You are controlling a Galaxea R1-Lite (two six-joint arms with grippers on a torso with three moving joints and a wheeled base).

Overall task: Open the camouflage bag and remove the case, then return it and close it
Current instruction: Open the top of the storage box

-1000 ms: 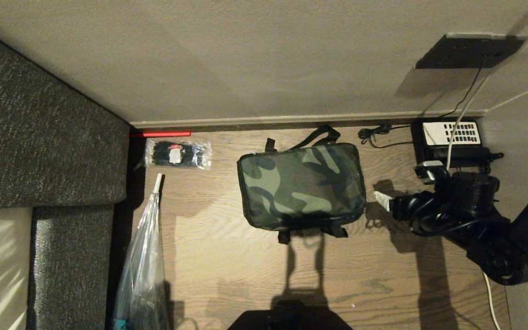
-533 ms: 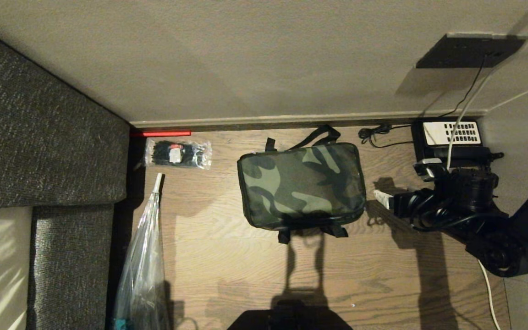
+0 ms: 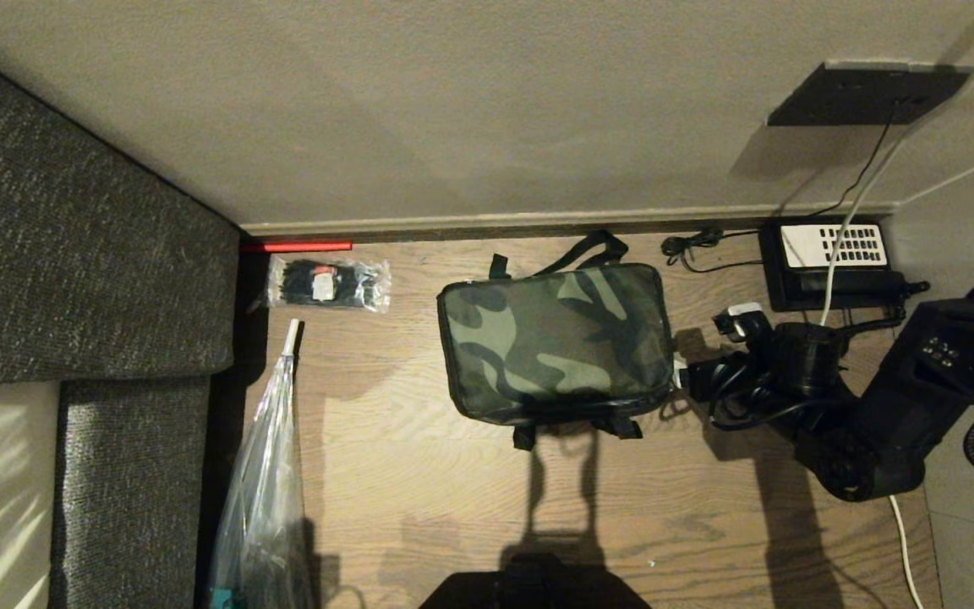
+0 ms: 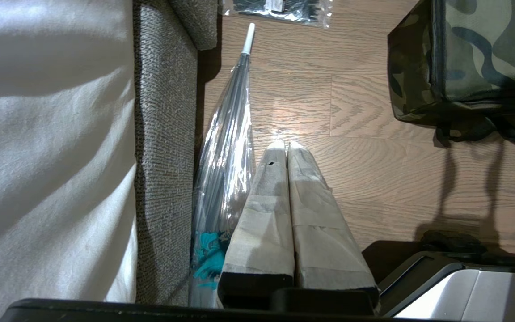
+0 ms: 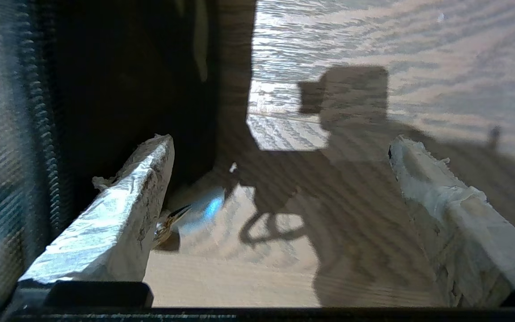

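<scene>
Head view
Bag: the bag (image 3: 556,342) is a boxy soft block of camouflage cloth, lid down, flat on the wood-grain floor (image 3: 419,474); black strap handles stick out at its wall side and its near side.
Right gripper: the right gripper (image 3: 703,351) is at the bag's right end, one white-wrapped finger tip touching or just beside the bag's side; its black arm trails coiled cables.
Packet: a clear crinkled packet (image 3: 328,285) of black items lies well left of the bag, near the skirting.
Umbrella: a clear folded umbrella (image 3: 263,474) with a white tip lies left of the bag, along a coarse grey sofa (image 3: 81,254).
Telephone: a black telephone (image 3: 834,262) with a white key panel sits right of the bag, by the wall.

Left wrist view
Left gripper: the left gripper (image 4: 287,147) has its tape-wrapped fingers pressed together, hanging over bare floor near the umbrella, well apart from the bag.

Right wrist view
Right gripper: fingers stand wide apart, nothing between them; one frayed taped finger (image 5: 119,210) is beside the bag's dark side with its zipper teeth, the other over the floor.
</scene>
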